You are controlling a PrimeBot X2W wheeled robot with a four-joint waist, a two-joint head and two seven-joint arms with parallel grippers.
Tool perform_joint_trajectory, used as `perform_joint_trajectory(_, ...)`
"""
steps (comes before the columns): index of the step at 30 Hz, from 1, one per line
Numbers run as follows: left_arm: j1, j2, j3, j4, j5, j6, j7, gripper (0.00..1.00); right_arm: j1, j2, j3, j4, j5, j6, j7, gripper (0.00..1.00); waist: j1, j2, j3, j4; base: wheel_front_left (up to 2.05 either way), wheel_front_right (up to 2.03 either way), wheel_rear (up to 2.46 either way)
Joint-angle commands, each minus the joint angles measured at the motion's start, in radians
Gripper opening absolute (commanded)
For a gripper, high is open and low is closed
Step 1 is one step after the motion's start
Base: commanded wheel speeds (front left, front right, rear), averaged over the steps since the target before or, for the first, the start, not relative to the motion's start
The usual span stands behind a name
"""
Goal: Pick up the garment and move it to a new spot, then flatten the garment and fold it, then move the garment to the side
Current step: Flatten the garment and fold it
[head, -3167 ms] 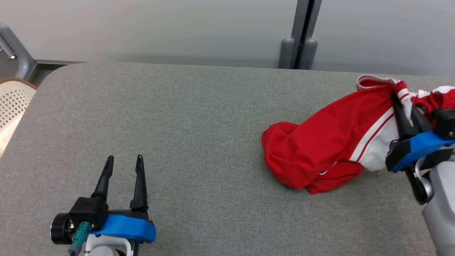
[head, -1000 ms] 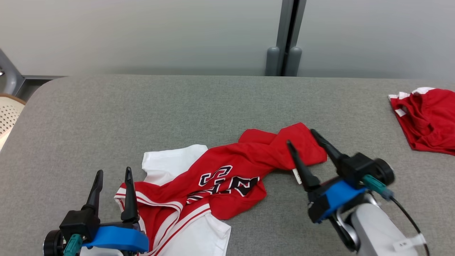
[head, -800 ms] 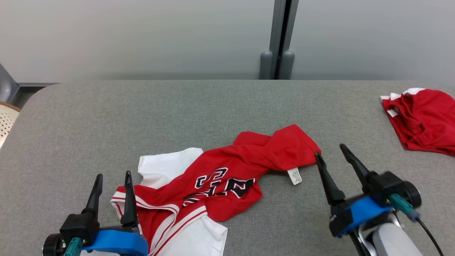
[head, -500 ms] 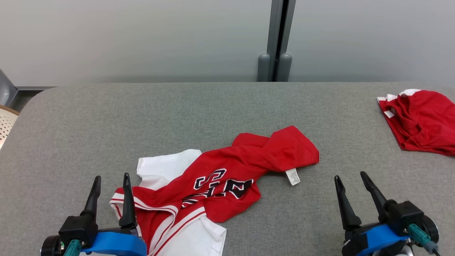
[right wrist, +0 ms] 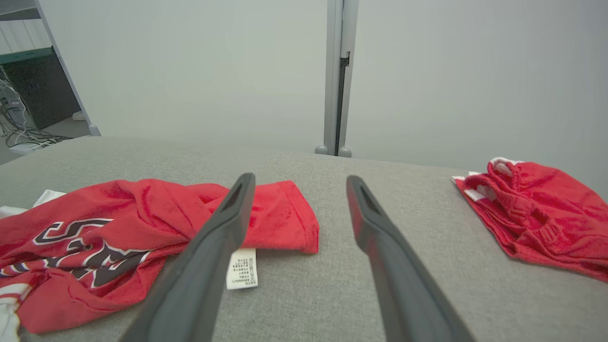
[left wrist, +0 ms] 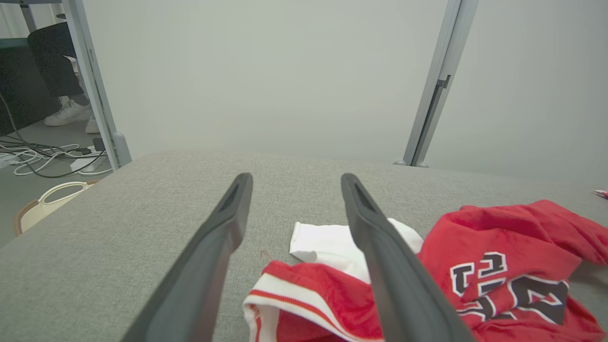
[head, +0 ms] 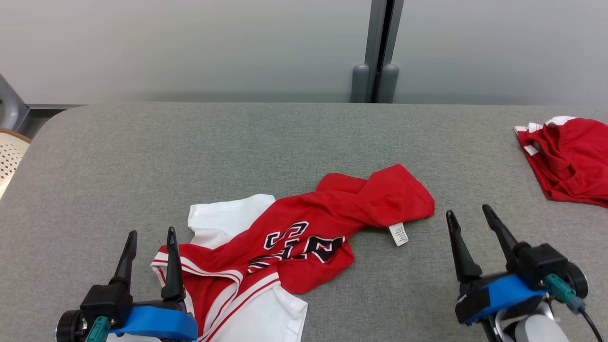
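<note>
The garment [head: 304,228], a red and white jersey with black lettering, lies crumpled and stretched across the middle of the grey table [head: 237,142]. A white label [head: 398,233] sticks out at its red right end. My left gripper [head: 152,231] stands open at the lower left, its right finger just over the jersey's striped white hem. In the left wrist view the left gripper [left wrist: 295,176] has that hem [left wrist: 304,289] low between its fingers. My right gripper [head: 467,211] is open, just right of the red end, holding nothing. The right wrist view shows the right gripper [right wrist: 300,176], the garment [right wrist: 142,204] and the label [right wrist: 242,268].
A second red garment [head: 570,156] lies bunched at the table's far right edge, also in the right wrist view as a red garment [right wrist: 536,213]. A grey post [head: 377,52] stands behind the table. A pale perforated basket [head: 9,152] sits off the left edge. Cables [left wrist: 47,156] lie on the floor.
The garment, earlier held at the far right by my right gripper, now lies let go in the middle. My right gripper has moved forward beside its red end, away from me, open. The camera shifted slightly.
</note>
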Motion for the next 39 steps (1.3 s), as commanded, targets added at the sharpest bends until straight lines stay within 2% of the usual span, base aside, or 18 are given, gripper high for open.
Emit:
perform_joint_trajectory(1, -0.014, 0.001, -0.001, -0.003, 0.004, 0.005, -0.002, 1.0, -0.035, -0.01, 0.003, -0.001, -0.012, 0.001, 0.01, 1.0, -0.0001, 0.0, 0.005, 0.004, 0.0, 0.0, 0.0)
perform_joint_trajectory(10, -0.043, 0.001, -0.021, -0.004, -0.006, 0.006, -0.002, 1.0, -0.262, -0.076, 0.038, 0.102, -0.025, 0.001, 0.08, 1.0, -0.0001, 0.0, 0.051, 0.05, 0.0, 0.0, 0.0)
perform_joint_trajectory(21, -0.084, 0.0, -0.057, -0.003, -0.033, 0.016, -0.002, 1.0, -0.392, -0.132, 0.029, 0.451, -0.02, 0.0, 0.097, 1.0, -0.0001, 0.0, 0.114, 0.132, 0.0, 0.0, 0.0)
perform_joint_trajectory(33, -0.109, 0.0, -0.067, 0.001, -0.035, 0.022, -0.002, 1.0, -0.464, -0.104, 0.071, 0.739, -0.025, 0.001, 0.023, 1.0, -0.0001, 0.0, 0.146, 0.143, 0.0, 0.0, 0.0)
perform_joint_trajectory(34, -0.11, 0.001, -0.068, 0.003, -0.034, 0.022, -0.002, 1.0, -0.471, -0.096, 0.078, 0.752, -0.015, 0.001, 0.015, 0.44, -0.0001, 0.0, 0.144, 0.143, 0.0, 0.0, 0.0)
perform_joint_trajectory(35, -0.112, 0.001, -0.067, 0.004, -0.034, 0.021, -0.002, 1.0, -0.478, -0.086, 0.088, 0.762, -0.009, 0.001, 0.007, 0.27, -0.0001, 0.0, 0.143, 0.142, 0.0, 0.0, 0.0)
perform_joint_trajectory(36, -0.113, 0.001, -0.066, 0.006, -0.034, 0.021, -0.002, 1.0, -0.483, -0.081, 0.097, 0.771, -0.005, 0.001, 0.0, 0.0, -0.0001, 0.0, 0.14, 0.14, 0.0, 0.0, 0.0)
perform_joint_trajectory(39, -0.107, 0.001, -0.06, 0.01, -0.031, 0.02, -0.002, 1.0, -0.492, -0.076, 0.122, 0.778, 0.019, 0.001, -0.025, 0.0, -0.0001, 0.0, 0.125, 0.131, 0.0, 0.0, 0.0)
